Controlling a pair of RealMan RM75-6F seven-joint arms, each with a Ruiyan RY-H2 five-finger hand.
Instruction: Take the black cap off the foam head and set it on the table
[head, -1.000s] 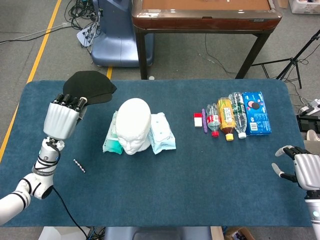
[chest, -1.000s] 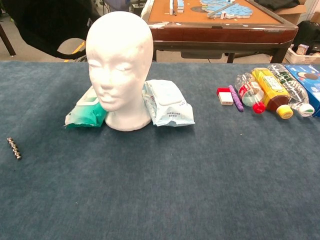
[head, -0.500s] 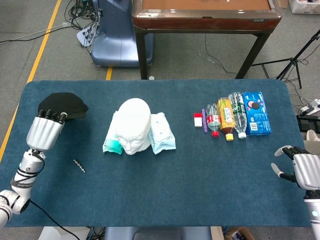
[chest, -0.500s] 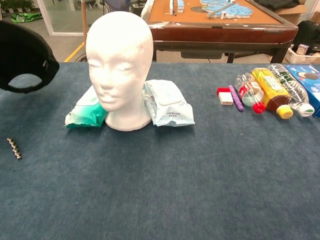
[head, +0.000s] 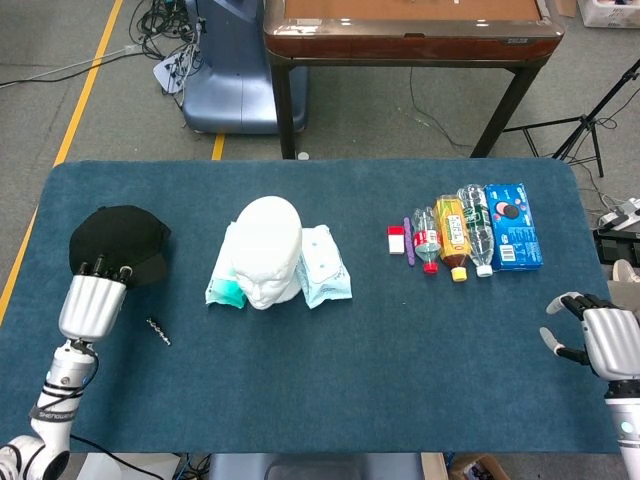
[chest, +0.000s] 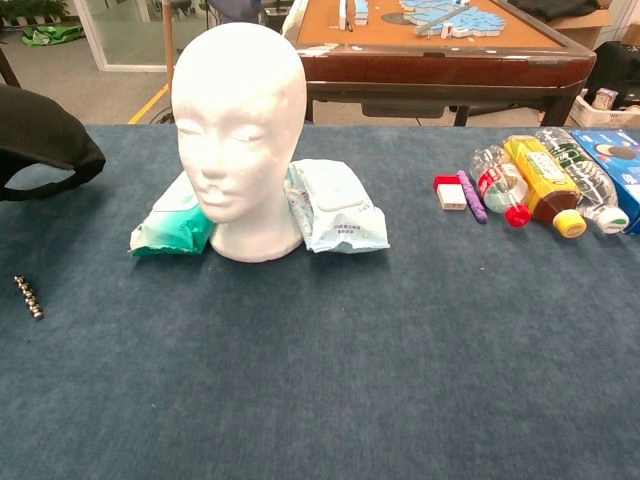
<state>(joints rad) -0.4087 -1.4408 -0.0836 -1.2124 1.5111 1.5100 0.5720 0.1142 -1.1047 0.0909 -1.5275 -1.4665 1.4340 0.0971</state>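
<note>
The white foam head (head: 268, 250) (chest: 239, 140) stands bare in the middle of the blue table, propped between two wipe packs. The black cap (head: 116, 240) (chest: 40, 140) is at the far left, low over the table, and my left hand (head: 93, 300) grips its near edge from behind. Whether the cap touches the cloth I cannot tell. My right hand (head: 600, 340) hovers at the table's right front corner, fingers spread, holding nothing. Neither hand shows in the chest view.
A teal wipe pack (head: 225, 285) and a pale blue one (head: 325, 265) flank the foam head. A small beaded chain (head: 159, 331) (chest: 27, 296) lies near the left hand. Bottles (head: 452, 235), a blue snack box (head: 513, 225) and a small red-white box (head: 396, 240) sit at right.
My left hand has carried the cap away from the head, leftward and down toward the table's left side. The right hand has barely moved.
</note>
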